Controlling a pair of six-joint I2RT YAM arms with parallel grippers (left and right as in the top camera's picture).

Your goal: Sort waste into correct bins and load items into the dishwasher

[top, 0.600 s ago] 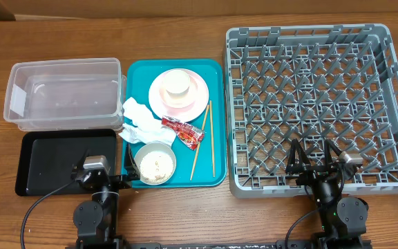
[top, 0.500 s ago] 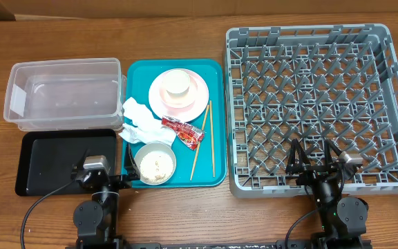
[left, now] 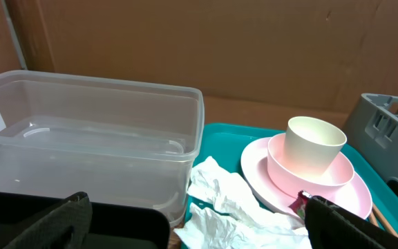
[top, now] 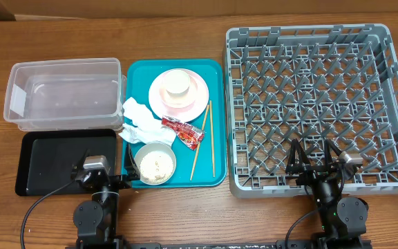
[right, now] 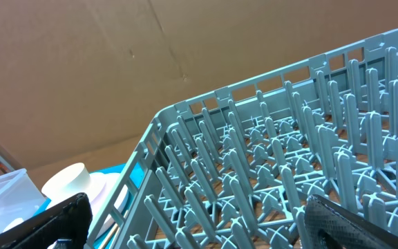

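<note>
On the teal tray [top: 215, 76] lie crumpled tissue [top: 138, 121] [left: 233, 207], a red wrapper [top: 182, 131], a bowl of rice [top: 155, 163] and wooden chopsticks [top: 211, 138]. The pink plate [top: 197, 97] [left: 254, 162] carries a pale bowl [left: 309, 169] with the cream cup [top: 175, 81] [left: 314, 142] in it. Left of the tray stand the clear tub [top: 61, 93] [left: 88, 131] and the black tray [top: 61, 162]. The grey dish rack [top: 316, 97] [right: 268, 166] is on the right. My left gripper [top: 112, 176] [left: 199, 221] is open and empty short of the tissue. My right gripper [top: 314, 162] [right: 195, 221] is open over the rack's near edge.
The rack's front wall runs beneath my right gripper, behind the fingertips. The black tray's corner sits under my left gripper. Brown cardboard stands behind the table. Bare wood runs along the near edge around both arm bases.
</note>
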